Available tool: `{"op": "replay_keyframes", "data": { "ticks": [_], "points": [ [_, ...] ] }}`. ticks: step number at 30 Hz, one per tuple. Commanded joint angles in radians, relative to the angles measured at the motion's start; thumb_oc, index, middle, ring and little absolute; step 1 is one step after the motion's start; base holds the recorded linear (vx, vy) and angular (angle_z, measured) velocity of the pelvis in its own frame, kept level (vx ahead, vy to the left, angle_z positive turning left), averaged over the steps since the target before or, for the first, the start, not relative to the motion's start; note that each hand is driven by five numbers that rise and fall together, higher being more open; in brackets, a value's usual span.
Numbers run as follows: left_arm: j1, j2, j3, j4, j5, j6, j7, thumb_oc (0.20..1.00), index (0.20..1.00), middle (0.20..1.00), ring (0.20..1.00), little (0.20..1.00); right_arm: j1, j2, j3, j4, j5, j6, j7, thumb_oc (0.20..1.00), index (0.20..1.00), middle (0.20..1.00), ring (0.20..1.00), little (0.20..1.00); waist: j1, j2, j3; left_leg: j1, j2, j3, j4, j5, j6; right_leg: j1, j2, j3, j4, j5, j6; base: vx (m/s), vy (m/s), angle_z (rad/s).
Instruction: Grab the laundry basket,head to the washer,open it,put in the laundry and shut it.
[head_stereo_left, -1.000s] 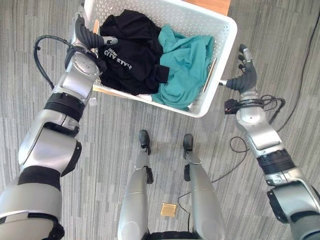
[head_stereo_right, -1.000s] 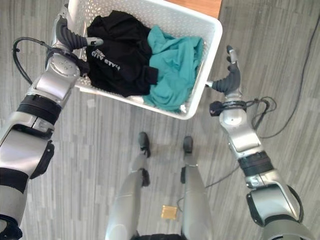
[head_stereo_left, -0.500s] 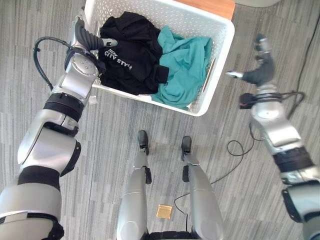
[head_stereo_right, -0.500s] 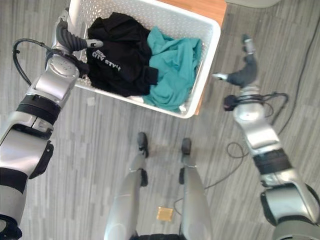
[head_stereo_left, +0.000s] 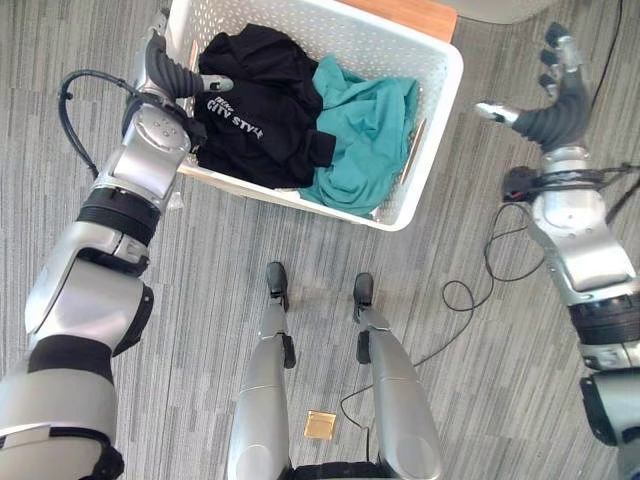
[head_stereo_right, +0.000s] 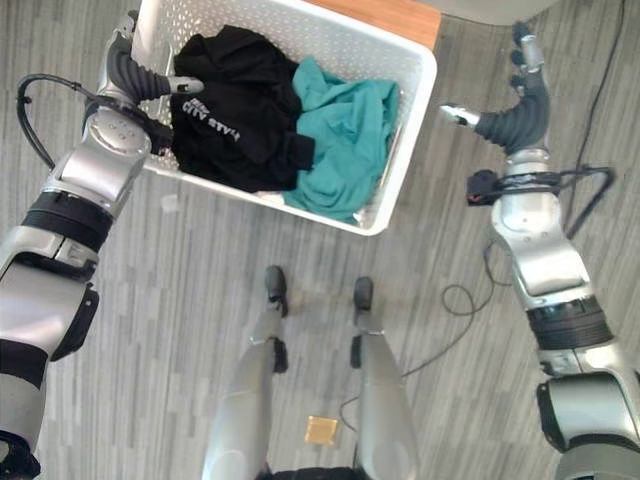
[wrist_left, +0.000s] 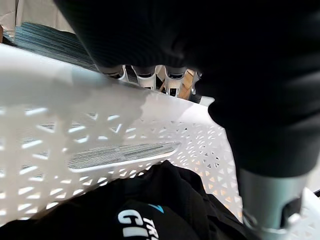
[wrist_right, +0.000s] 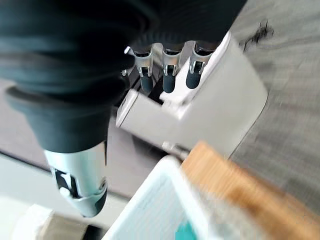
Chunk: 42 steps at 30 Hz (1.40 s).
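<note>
- Left eye and right eye views look steeply down from the head onto the floor (head_stereo_left: 200, 290); both share the white basket (head_stereo_left: 440, 120), set a little apart sideways.
- Left wrist view looks along the left hand (wrist_left: 145, 77) from very close, facing the basket's perforated wall and the black garment (wrist_left: 150, 210) inside.
- Right wrist view looks along the right hand (wrist_right: 167, 75) from very close, toward a pale grey block (wrist_right: 220, 110) and the basket's corner.

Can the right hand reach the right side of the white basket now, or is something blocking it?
Probably yes. The right hand is open, apart from the basket, with bare floor between them.
</note>
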Motion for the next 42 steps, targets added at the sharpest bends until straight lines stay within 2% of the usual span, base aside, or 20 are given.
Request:
{"op": "replay_keyframes", "data": {
  "ticks": [1,3,5,6,8,10,18,24,30,42],
  "points": [
    [-0.027,-0.036,-0.011,0.006,-0.013,-0.058,0.023,1.0,1.0,1.0,1.0,1.0,-0.035,0.033,-0.022,0.015,0.039,-0.053,-0.037,1.0,1.0,1.0,1.0,1.0,0.035,-0.013,-0.042,-0.052,0.063,-0.021,0.137,-0.144,-0.052,0.04,-0.105,-0.034,-0.059,0.016,0.064,0.0,0.042,-0.03],
    [-0.027,-0.039,-0.012,0.005,-0.016,-0.058,0.026,1.0,1.0,1.0,1.0,1.0,-0.032,0.062,-0.017,0.018,0.046,-0.054,-0.045,1.0,1.0,1.0,1.0,1.0,0.035,-0.012,-0.041,-0.053,0.062,-0.021,0.139,-0.148,-0.05,0.04,-0.105,-0.034,-0.06,0.016,0.064,0.0,0.038,-0.03],
    [-0.027,-0.061,-0.011,0.002,-0.022,-0.056,0.039,1.0,1.0,1.0,1.0,1.0,-0.01,0.154,0.005,0.033,0.055,-0.051,-0.068,1.0,1.0,1.0,1.0,1.0,0.043,-0.004,-0.04,-0.061,0.054,-0.022,0.158,-0.159,-0.042,0.043,-0.111,-0.03,-0.058,0.015,0.064,0.01,0.06,-0.03],
    [-0.027,-0.061,-0.012,0.002,-0.022,-0.056,0.039,1.0,1.0,1.0,1.0,1.0,-0.009,0.154,0.005,0.033,0.054,-0.05,-0.068,1.0,1.0,1.0,1.0,1.0,0.043,-0.005,-0.04,-0.062,0.054,-0.022,0.159,-0.159,-0.042,0.042,-0.111,-0.03,-0.058,0.015,0.065,0.02,0.062,-0.02],
    [-0.039,-0.078,-0.014,0.009,-0.025,-0.052,0.047,1.0,1.0,1.0,1.0,1.0,-0.015,0.212,0.015,0.054,0.048,-0.044,-0.097,1.0,1.0,1.0,1.0,1.0,0.051,0.006,-0.041,-0.067,0.046,-0.02,0.167,-0.167,-0.037,0.042,-0.118,-0.028,-0.054,0.015,0.065,0.02,0.07,-0.02],
    [-0.043,-0.084,-0.01,-0.001,-0.019,-0.043,0.053,1.0,1.0,1.0,1.0,1.0,-0.014,0.254,-0.002,0.052,-0.025,-0.017,-0.136,1.0,1.0,1.0,1.0,1.0,0.058,0.02,-0.04,-0.075,0.031,-0.018,0.173,-0.173,-0.03,0.044,-0.128,-0.026,-0.054,0.014,0.067,0.03,0.087,-0.04],
    [-0.033,-0.07,0.019,-0.018,0.007,-0.028,0.064,1.0,1.0,1.0,1.0,1.0,0.059,0.225,-0.133,-0.077,-0.158,-0.008,-0.209,1.0,1.0,1.0,1.0,1.0,0.045,0.028,-0.046,-0.089,0.013,-0.02,0.183,-0.185,-0.024,0.041,-0.14,-0.023,-0.048,0.012,0.071,0.02,0.032,0.03],
    [-0.01,-0.003,0.044,-0.02,0.032,-0.018,0.069,1.0,1.0,1.0,1.0,1.0,0.134,0.181,-0.236,-0.241,-0.212,-0.039,-0.219,1.0,1.0,1.0,1.0,1.0,0.025,0.016,-0.049,-0.095,0.012,-0.017,0.196,-0.199,-0.017,0.036,-0.14,-0.015,-0.059,0.02,0.077,0.0,0.005,0.0],
    [0.023,0.016,0.06,-0.033,0.043,-0.013,0.083,1.0,1.0,1.0,1.0,1.0,0.213,0.163,-0.278,-0.323,-0.22,-0.046,-0.205,1.0,1.0,1.0,1.0,1.0,0.013,0.004,-0.051,-0.1,0.016,-0.012,0.202,-0.204,-0.014,0.032,-0.138,-0.009,-0.06,0.024,0.077,0.0,0.0,0.0],
    [0.065,0.008,0.089,-0.093,0.067,-0.021,0.066,1.0,1.0,1.0,1.0,1.0,0.285,0.179,-0.207,-0.097,-0.128,-0.013,-0.134,1.0,1.0,1.0,1.0,1.0,0.021,0.016,-0.052,-0.109,0.005,-0.015,0.203,-0.205,-0.007,0.021,-0.145,-0.012,-0.054,0.025,0.074,0.0,0.0,0.0]
  ]
}}
